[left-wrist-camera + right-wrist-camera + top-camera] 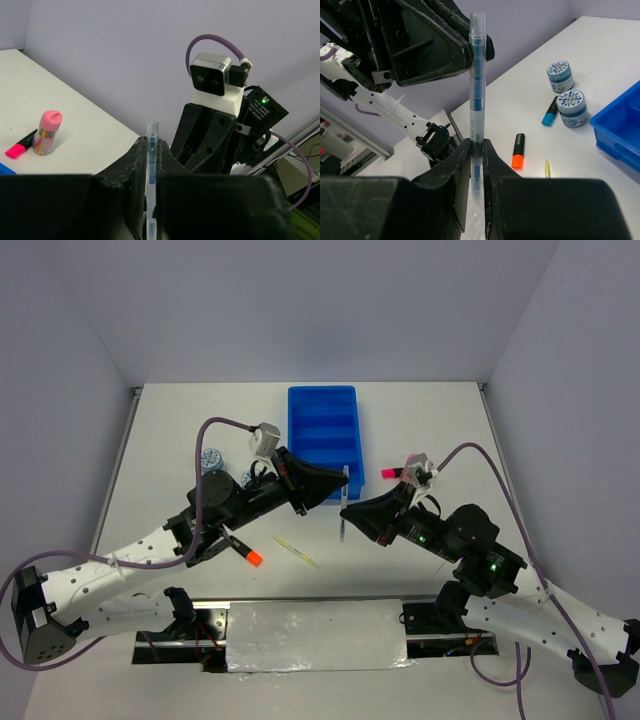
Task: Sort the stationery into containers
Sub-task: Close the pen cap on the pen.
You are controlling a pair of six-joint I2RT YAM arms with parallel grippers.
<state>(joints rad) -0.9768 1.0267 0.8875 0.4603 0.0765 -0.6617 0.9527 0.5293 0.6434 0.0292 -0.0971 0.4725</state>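
A thin pale pen with blue inside (344, 502) stands upright in the air just in front of the blue tray (292, 440). My left gripper (338, 483) is shut on its upper part and my right gripper (347, 514) is shut on its lower part. The left wrist view shows the pen (151, 160) pinched between the jaws. The right wrist view shows the pen (476, 95) held in my right gripper (477, 150), with the left gripper's fingers (455, 47) at its top. No items show in the tray's compartments.
Two patterned tubs (560, 75) (571, 106) and a blue-ended marker (549, 112) lie left of the tray. An orange-ended marker (243, 548) and a thin yellow stick (296, 552) lie near the front. A pink-ended marker (20, 146) and a pink cylinder (46, 132) are right of the tray.
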